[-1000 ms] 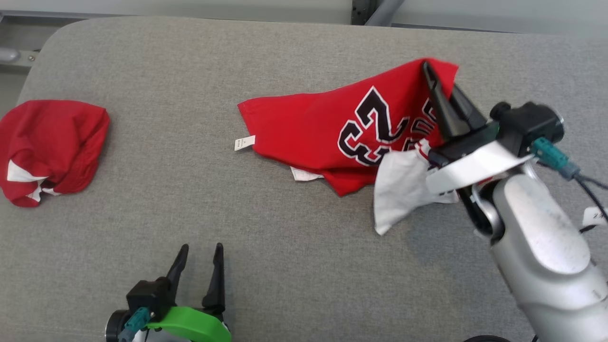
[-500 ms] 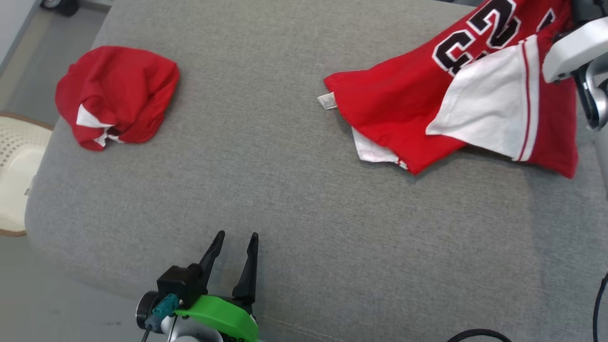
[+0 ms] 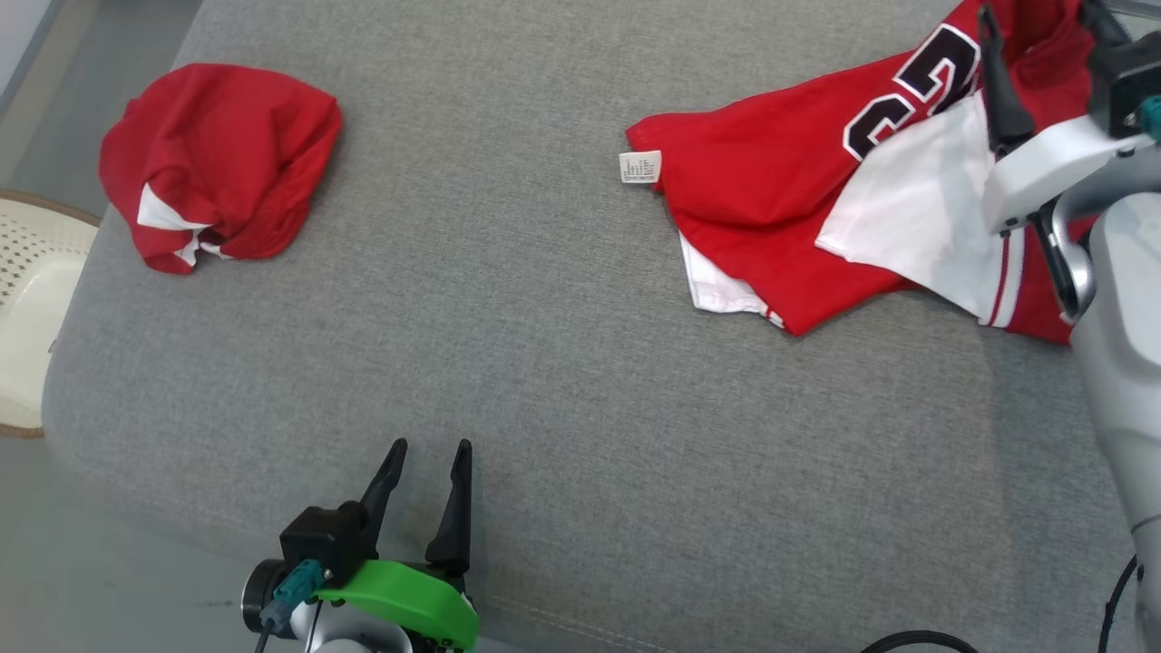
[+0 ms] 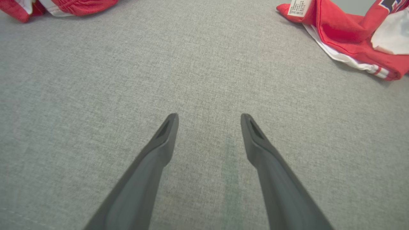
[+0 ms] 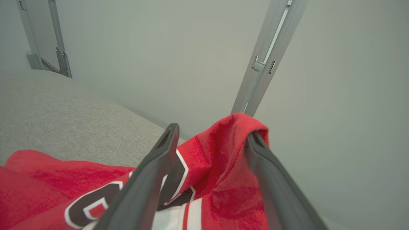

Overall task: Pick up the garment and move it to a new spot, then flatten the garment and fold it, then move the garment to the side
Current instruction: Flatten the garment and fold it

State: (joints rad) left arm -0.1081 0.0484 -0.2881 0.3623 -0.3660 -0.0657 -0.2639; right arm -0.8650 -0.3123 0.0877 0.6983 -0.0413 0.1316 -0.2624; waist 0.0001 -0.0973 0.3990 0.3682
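The garment (image 3: 753, 181) is a red jersey with black-and-white numbers and a white panel, lying crumpled at the far right of the grey cushion (image 3: 544, 363). My right gripper (image 3: 1039, 27) stands open over its far end. In the right wrist view a raised fold of the garment (image 5: 223, 150) sits between the spread fingers and hooks over the tip of the right one. My left gripper (image 3: 431, 446) is open and holds nothing near the cushion's front edge, well clear of the cloth. The left wrist view has the left gripper (image 4: 209, 116) over bare cushion, with the garment (image 4: 345, 35) at top right.
A second red-and-white garment (image 3: 218, 154) lies bunched at the cushion's far left, its edge also in the left wrist view (image 4: 80, 4). A pale woven basket (image 3: 27, 299) stands on the floor beyond the left edge. A metal post (image 5: 265, 64) rises behind the cushion.
The head camera has shifted. My right gripper has gone from shut on the garment to open, but the jersey's lifted end is still raised, hooked over the right finger's tip. The left gripper stays open.
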